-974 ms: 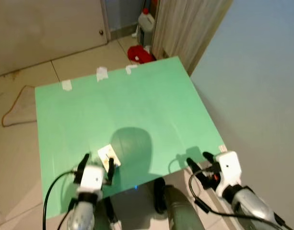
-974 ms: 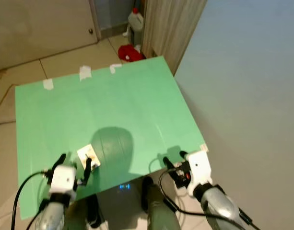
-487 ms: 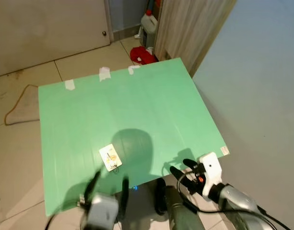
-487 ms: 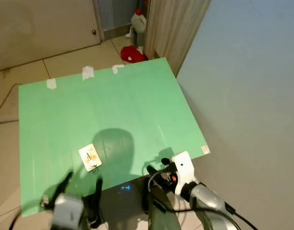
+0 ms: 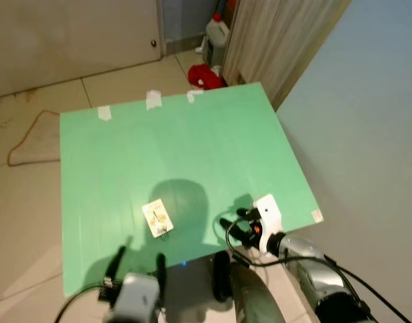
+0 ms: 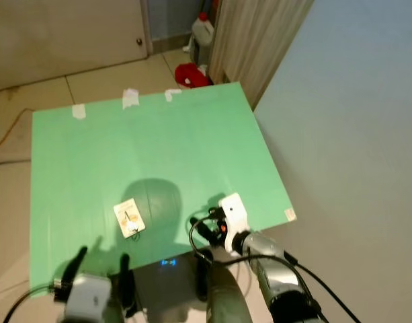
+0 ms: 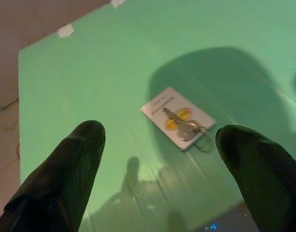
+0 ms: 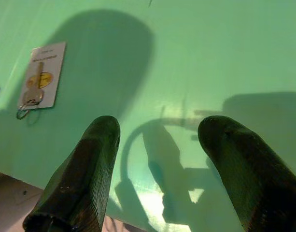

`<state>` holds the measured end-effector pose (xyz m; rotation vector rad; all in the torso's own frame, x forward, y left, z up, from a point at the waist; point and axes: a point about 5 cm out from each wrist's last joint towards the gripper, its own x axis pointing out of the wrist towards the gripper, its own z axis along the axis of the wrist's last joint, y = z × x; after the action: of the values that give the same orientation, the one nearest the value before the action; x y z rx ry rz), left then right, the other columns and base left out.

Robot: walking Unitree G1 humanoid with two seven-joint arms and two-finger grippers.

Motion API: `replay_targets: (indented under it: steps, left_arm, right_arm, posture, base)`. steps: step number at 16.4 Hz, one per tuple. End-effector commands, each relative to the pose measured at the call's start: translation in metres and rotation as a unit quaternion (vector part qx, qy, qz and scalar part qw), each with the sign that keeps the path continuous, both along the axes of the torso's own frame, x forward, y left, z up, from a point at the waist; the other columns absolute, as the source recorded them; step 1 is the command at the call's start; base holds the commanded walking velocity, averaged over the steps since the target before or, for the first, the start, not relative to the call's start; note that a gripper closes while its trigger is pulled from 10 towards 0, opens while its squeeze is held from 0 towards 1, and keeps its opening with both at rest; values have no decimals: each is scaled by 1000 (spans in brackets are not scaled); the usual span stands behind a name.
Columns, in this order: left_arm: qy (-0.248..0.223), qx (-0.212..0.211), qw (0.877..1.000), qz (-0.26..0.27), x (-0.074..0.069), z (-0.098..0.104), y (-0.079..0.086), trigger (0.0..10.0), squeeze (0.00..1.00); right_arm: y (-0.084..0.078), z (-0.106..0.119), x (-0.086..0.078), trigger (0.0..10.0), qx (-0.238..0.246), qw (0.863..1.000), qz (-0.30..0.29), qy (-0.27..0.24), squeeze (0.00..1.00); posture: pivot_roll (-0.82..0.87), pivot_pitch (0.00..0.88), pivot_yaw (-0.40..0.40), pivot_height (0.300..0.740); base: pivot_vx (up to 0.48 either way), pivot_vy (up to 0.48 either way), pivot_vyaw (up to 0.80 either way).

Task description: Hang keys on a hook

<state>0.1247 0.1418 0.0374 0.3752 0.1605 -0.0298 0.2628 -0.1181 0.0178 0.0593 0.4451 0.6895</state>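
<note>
A silver key on a ring lies on a white card with a yellow mark (image 5: 157,217) on the green mat (image 5: 192,141), near its front edge. The same key and card (image 7: 179,119) lie ahead of my open left gripper (image 5: 138,256), which hovers low over the mat's front edge. My right gripper (image 5: 234,225) is open too, above the mat to the right of the card (image 8: 40,76). Nothing is held by either gripper.
The mat covers a table above a tiled floor, with tape on its back edge. A door (image 5: 71,33) stands at the back, with a white bottle (image 5: 218,30) and a red object (image 5: 206,75) by a wood-grain panel. A grey wall (image 5: 367,134) runs along the right. An orange cord (image 5: 24,145) lies left.
My right gripper has swung left and forward over the mat toward the card. The left gripper has risen and moved back from the card. The camera has shifted a little.
</note>
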Motion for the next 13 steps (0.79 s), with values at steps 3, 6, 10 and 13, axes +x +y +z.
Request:
replay_targets:
  steps: [3, 6, 10, 13]
  left_arm:
    - [50, -2, 999, -21, 16, -19, -8, 10000, 0]
    - [66, 6, 998, -15, 39, -37, 1, 10000, 0]
    - [69, 32, 997, 2, 45, -44, 2, 10000, 0]
    - [69, 24, 997, -7, 46, -50, 0, 10000, 0]
  right_arm:
    - [-22, -8, -11, 10000, -22, 1000, -15, -4, 0]
    - [-50, 13, -25, 10000, -29, 998, -43, -31, 0]
    - [-79, 14, -58, 10000, -57, 996, -61, -15, 0]
    - [-74, 17, -67, 10000, -55, 996, -68, -7, 0]
  posture:
    - [-51, 327, -143, 740]
    - [-180, 348, -159, 740]
    - [-242, 359, -146, 740]
    - [-242, 359, -134, 740]
  base:
    - [0, 0, 0]
    - [0, 0, 0]
    - [0, 0, 0]
    - [0, 0, 0]
